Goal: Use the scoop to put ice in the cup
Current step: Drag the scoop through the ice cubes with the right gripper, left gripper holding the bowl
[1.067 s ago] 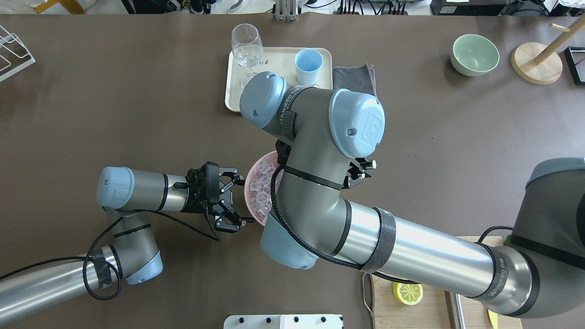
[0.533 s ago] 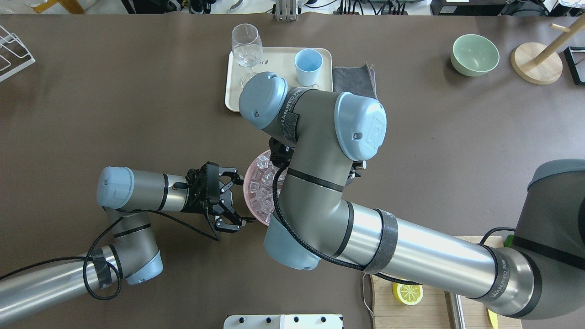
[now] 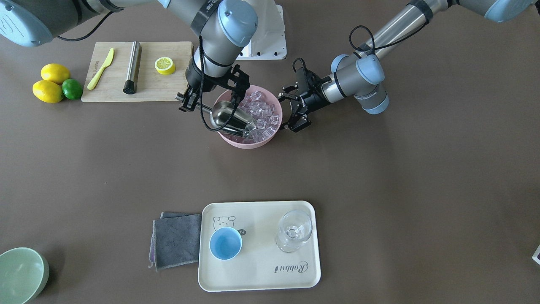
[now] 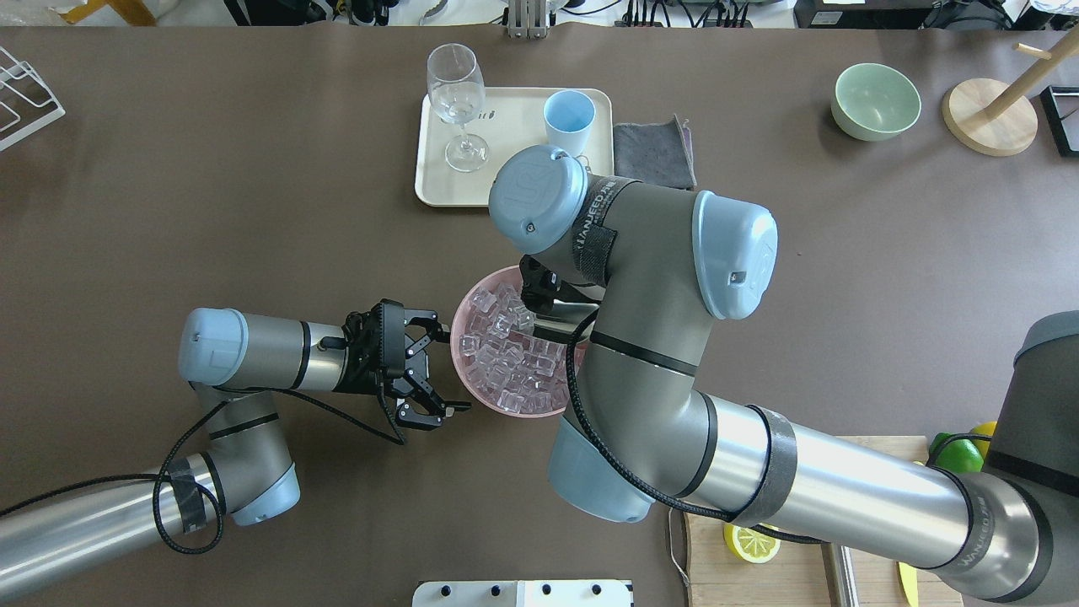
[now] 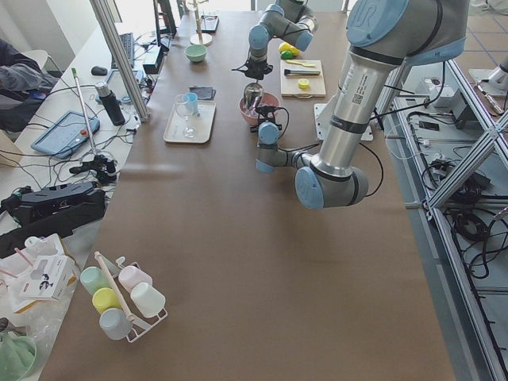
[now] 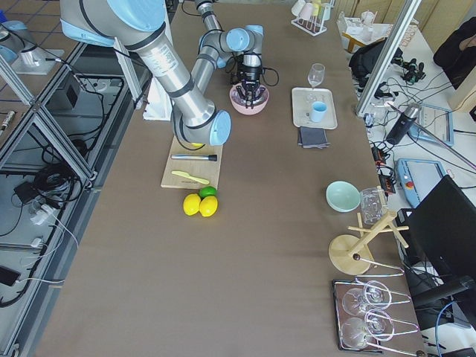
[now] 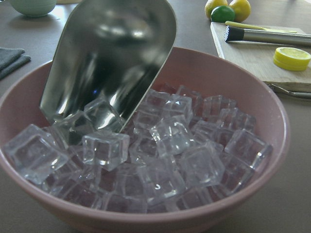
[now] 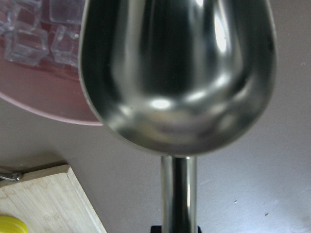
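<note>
A pink bowl [image 3: 249,141] holds many clear ice cubes [image 3: 263,114]; the ice also shows in the overhead view [image 4: 506,362] and the left wrist view [image 7: 170,141]. My right gripper [image 3: 187,101] is shut on the handle of the steel scoop [image 3: 225,116]. The scoop [image 7: 112,53] tilts down with its front lip among the cubes; its trough [image 8: 177,73] looks empty. My left gripper [image 4: 442,368] is open and empty, right beside the bowl's rim. The light-blue cup [image 3: 225,243] stands upright on a cream tray [image 3: 257,278], away from both grippers.
A clear stemmed glass [image 3: 294,230] stands on the tray next to the cup. A grey cloth [image 3: 177,240] lies beside the tray. A cutting board [image 3: 147,90] carries a lemon half, a steel cylinder and a yellow knife. A green bowl [image 3: 21,274] sits at a corner.
My right arm has swung to the right in the overhead view, uncovering most of the pink bowl and its ice. The left arm has not moved.
</note>
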